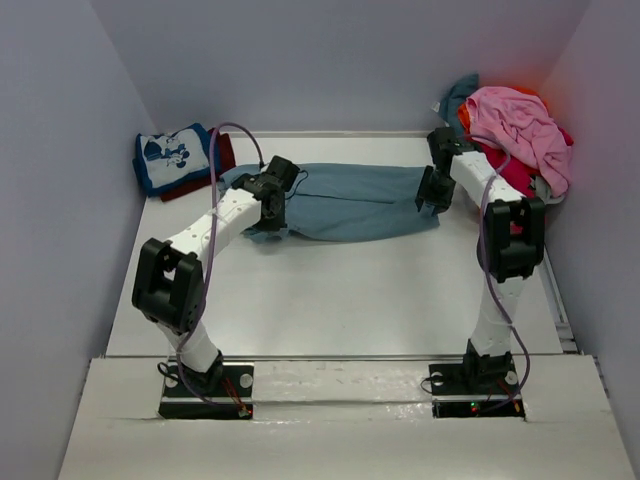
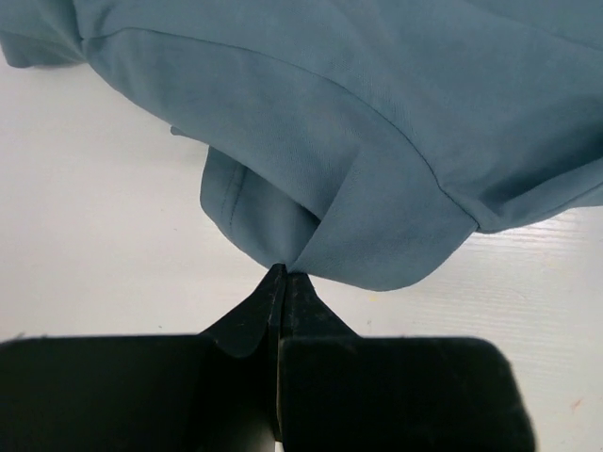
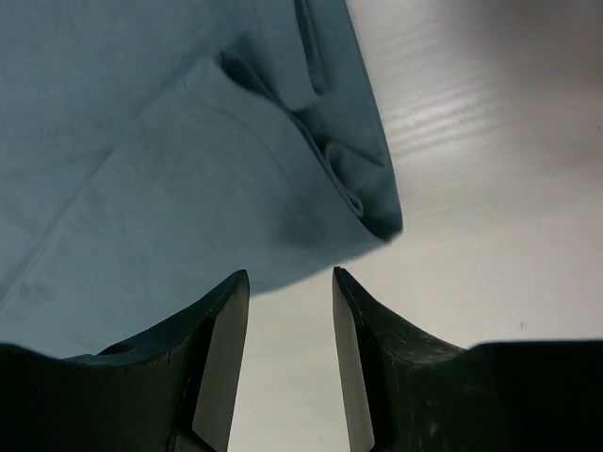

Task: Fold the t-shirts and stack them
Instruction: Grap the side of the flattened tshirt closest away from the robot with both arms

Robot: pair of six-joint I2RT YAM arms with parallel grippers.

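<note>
A plain slate-blue t-shirt lies spread across the far middle of the table. My left gripper is at its left end, shut on a pinch of the shirt's edge, and the cloth fans out from the tips. At the shirt's right end my right gripper is open. In the right wrist view its jaws stand apart just short of the shirt's hem, with bare table between them. A folded blue t-shirt with white cartoon print lies on a dark red one at the far left.
A heap of unfolded t-shirts sits in the far right corner: pink on top, red under it, teal behind. Grey walls close in the table on the left, back and right.
</note>
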